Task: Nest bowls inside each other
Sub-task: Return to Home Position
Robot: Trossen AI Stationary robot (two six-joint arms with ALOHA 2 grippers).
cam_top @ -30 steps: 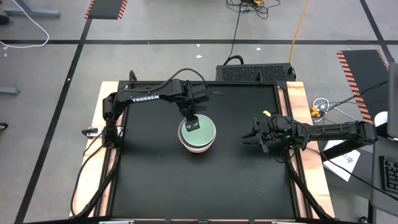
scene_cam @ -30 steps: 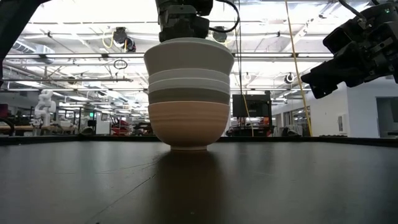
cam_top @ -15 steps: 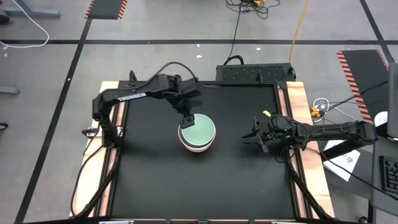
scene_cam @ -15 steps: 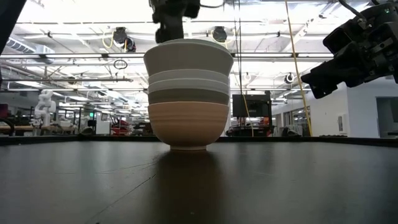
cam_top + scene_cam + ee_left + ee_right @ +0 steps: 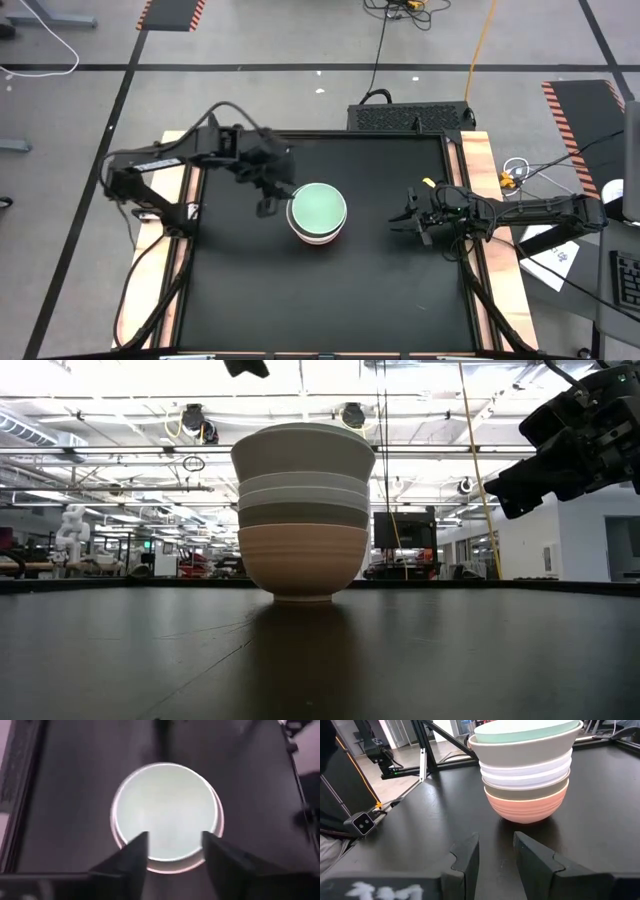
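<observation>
Mint green tops the stack (image 5: 318, 213). The mint bowl (image 5: 165, 810) sits inside a grey one, with white rims, an olive band and the salmon bowl (image 5: 525, 807) as the base below, so every bowl in view is nested and the job looks finished. The stack stands upright with level rims on the black table (image 5: 250, 300), near the middle and a little toward the far side. The left gripper (image 5: 267, 206) hangs just beside it on the left, fingers spread and holding nothing. It is lifted clear of the rim, and its wrist camera looks straight down into the mint bowl, a pose that reads as letting go and backing off. The right gripper (image 5: 408, 222) waits well apart near the right edge, raised off the surface, fingers parted and empty, pointing toward the stack. Bare tabletop surrounds the stack on all sides, so both arms should have open room to pull back toward their own edges. The one caution, as I judge it, is the tall pile on a narrow foot — a brush against the top rim could tip it.
</observation>
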